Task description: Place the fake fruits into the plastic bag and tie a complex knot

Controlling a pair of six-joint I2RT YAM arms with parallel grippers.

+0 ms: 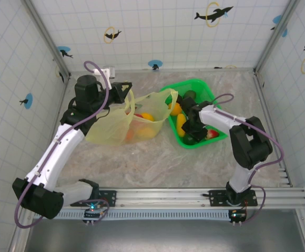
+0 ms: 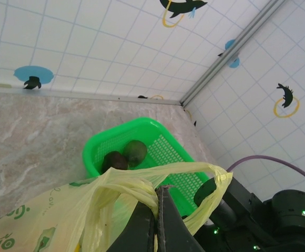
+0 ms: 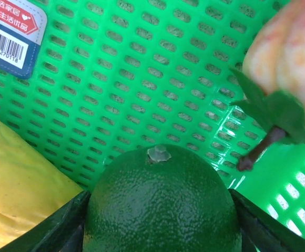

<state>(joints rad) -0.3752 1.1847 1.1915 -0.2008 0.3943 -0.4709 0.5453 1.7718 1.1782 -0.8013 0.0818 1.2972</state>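
While left fingers (image 2: pixel 169 223) clamp the one plastic bag (image 2: pixel 52 220), right fingers (image 3: pixel 265 231) straddle one dark green fruit (image 3: pixel 160 205); grip unclear.

Lab test cell, tiled walls (image 1: pixel 163 37), alu rails (image 1: pixel 194 197)

Pebbled green fruit (image 3: pixel 160 205), perforated plastic basket (image 3: pixel 142 79)

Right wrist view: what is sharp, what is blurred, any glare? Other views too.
Right wrist: dark green fruit crisp, pink fruit soft, glare on the basket floor lower right. Left wrist: plastic bag sharp, evenly lit. Top external: even light, faint shadows on the table.
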